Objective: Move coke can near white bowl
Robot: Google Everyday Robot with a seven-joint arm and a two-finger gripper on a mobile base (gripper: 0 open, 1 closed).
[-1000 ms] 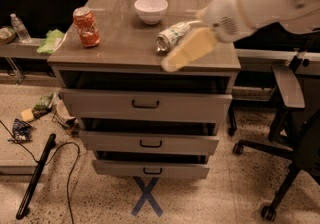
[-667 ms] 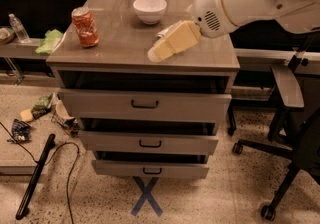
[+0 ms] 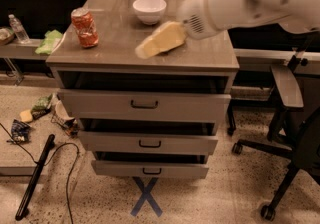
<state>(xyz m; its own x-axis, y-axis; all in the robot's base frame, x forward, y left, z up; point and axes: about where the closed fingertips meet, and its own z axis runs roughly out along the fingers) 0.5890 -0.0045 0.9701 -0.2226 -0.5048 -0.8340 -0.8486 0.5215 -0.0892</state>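
The arm [image 3: 240,3] is cut off by the top and right edges and covers the right rear of the cabinet top [image 3: 112,43]. Its gripper [image 3: 160,40] hangs over the middle, in front of the bowl [image 3: 149,9]. The chair [image 3: 287,85] runs off the right edge, and the markings on the can [image 3: 85,28] are too small to read.

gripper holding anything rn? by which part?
Nothing seen in it. The gripper hangs over the middle of the cabinet top, apart from the coke can at left.
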